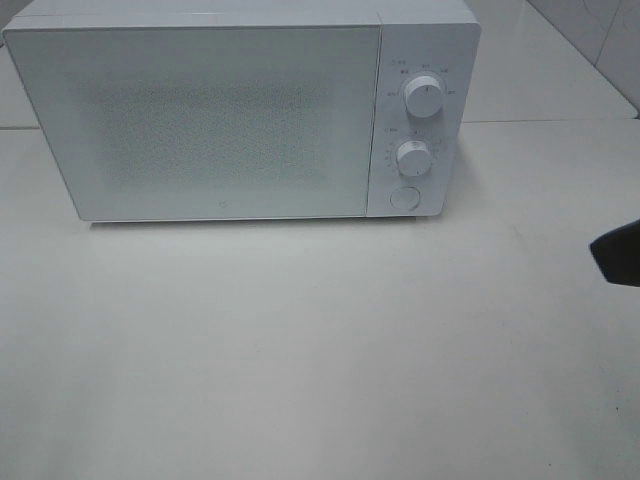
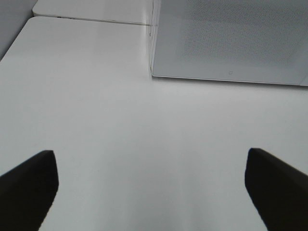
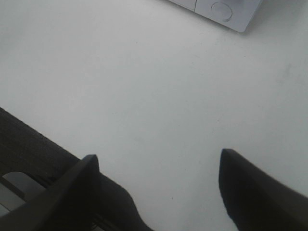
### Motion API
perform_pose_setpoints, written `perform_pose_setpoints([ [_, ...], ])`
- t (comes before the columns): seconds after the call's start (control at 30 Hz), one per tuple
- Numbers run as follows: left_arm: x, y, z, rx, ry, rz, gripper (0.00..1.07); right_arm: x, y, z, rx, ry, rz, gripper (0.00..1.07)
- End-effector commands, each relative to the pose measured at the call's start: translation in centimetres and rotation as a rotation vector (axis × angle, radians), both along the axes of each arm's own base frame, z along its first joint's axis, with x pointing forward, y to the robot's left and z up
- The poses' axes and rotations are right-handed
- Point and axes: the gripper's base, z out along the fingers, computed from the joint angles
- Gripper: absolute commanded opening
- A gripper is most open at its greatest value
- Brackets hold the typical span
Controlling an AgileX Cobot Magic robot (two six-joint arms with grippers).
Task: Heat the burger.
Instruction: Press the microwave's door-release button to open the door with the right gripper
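The burger is out of view in all three frames. A white microwave [image 1: 220, 110] stands at the back of the white table with its door shut. My left gripper [image 2: 151, 192] is open over bare table in front of the microwave's left corner [image 2: 226, 43], with nothing between its dark fingers [image 2: 29, 187]. My right gripper [image 3: 159, 192] is also open and empty, hovering over the table to the right of the microwave's front. Only a dark tip of the right gripper [image 1: 620, 255] shows at the right edge of the exterior view.
The microwave's control panel has two round knobs [image 1: 425, 97] [image 1: 412, 156] and a round button [image 1: 404, 197] below them. That button [image 3: 221, 8] also shows in the right wrist view. A dark band [image 3: 33, 149] lies beside the right gripper.
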Motion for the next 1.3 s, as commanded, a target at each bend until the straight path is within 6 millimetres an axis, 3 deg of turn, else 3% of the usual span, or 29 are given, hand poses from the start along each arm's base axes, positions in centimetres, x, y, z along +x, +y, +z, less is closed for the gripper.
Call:
perform_pose_setpoints([
  [0.03,-0.2,0.0,-0.1,0.001,-0.018,0.005,0.98,-1.6,-1.5,0.7,-0.015,-0.032,-0.007,0.69],
  [0.27,-0.2,0.0,-0.1,0.001,-0.018,0.005,0.98,-4.1,-3.5,1.6,0.015,-0.138,-0.020,0.72],
  [0.6,-0.2,0.0,-0.1,0.001,-0.018,0.005,0.98,-6.7,-6.7,-1.9,0.061,-0.259,-0.263,0.75],
  [0.83,-0.2,0.0,-0.1,0.001,-0.018,0.005,0.98,-8.8,-7.3,-2.9,0.208,-0.413,-0.405,0.75],
  [1.03,-0.2,0.0,-0.1,0.001,-0.018,0.005,0.98,-10.4,-7.6,-2.7,0.227,-0.510,-0.481,0.75],
  [1.3,-0.2,0.0,-0.1,0.001,-0.018,0.005,0.98,-11.8,-7.7,-3.6,0.217,-0.469,-0.524,0.75],
])
